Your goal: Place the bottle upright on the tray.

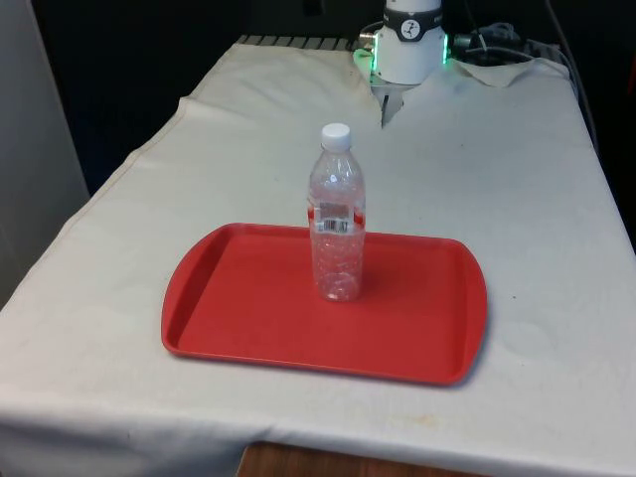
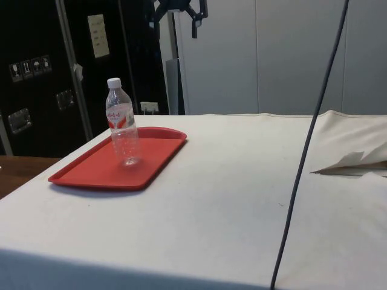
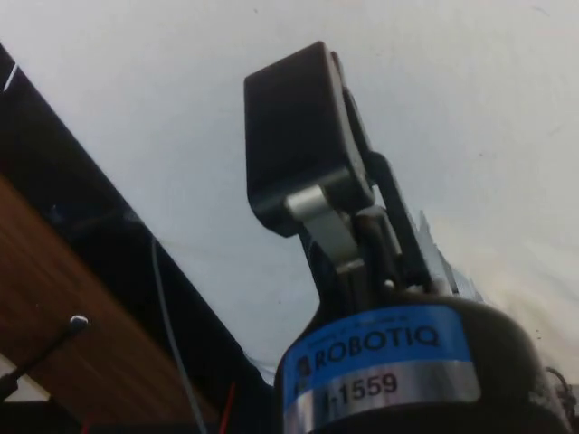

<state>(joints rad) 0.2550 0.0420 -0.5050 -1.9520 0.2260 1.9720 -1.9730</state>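
A clear plastic bottle with a white cap and a red-and-white label stands upright near the middle of the red tray. The side view shows the same bottle on the tray, at the table's left end. My gripper hangs high above the table, well above and behind the tray and apart from the bottle. It is open, with nothing between its fingers. In the wrist view one black finger stands against the white cloth.
The robot base stands at the table's far end. A black cable hangs across the side view, beside a raised fold of cloth. White cloth surrounds the tray on all sides.
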